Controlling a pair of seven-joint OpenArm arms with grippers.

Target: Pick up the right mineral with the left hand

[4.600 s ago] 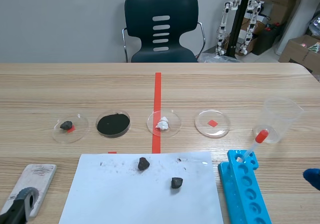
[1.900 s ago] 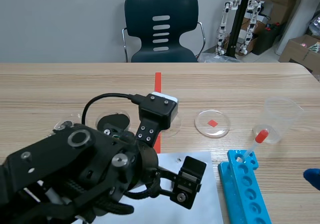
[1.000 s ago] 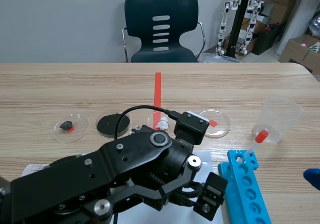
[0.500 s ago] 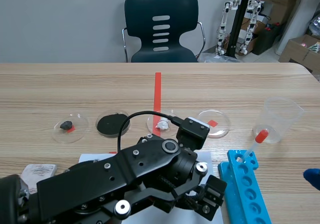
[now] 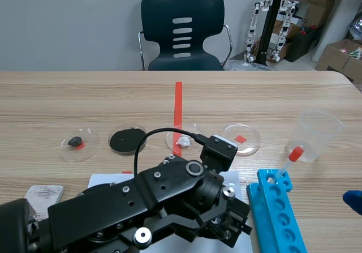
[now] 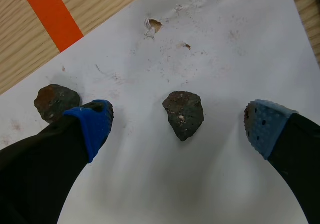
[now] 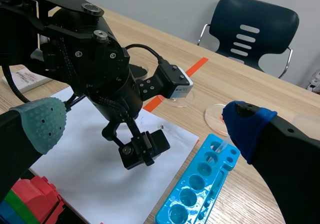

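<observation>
My left claw [image 6: 179,126] is open and hangs low over the white paper sheet [image 6: 225,58] on the bench [image 5: 56,100]. The right mineral [image 6: 183,114], a dark rough stone, lies on the sheet between the two blue pads. I see a gap on each side of it, so the claw grips nothing. The left mineral [image 6: 54,101] lies on the same sheet, just beside the outer side of one finger; I cannot tell if they touch.

Behind the sheet, four clear round dishes stand in a row across the bench. The first dish [image 5: 93,141], at the left end of the row, holds one small dark stone [image 5: 74,141] that sits on a red mark. The second dish [image 5: 111,142] is filled with black powder [image 5: 126,140]. The third dish [image 5: 169,135] holds a white lump [image 5: 182,141], and my left arm covers its near rim. The fourth dish [image 5: 257,141] lies over a red square of tape.

To the right of the row, a clear plastic cup [image 5: 322,125] stands upright. In front of it a blue tube rack [image 5: 280,213] lies on the bench. A dropper [image 5: 294,154] with a red bulb stands tilted in the hole at the far end of the rack, and the bulb leans towards the cup.

My right claw [image 7: 145,121] is open too and holds nothing. It is at the near right side of the bench, well apart from the minerals.
</observation>
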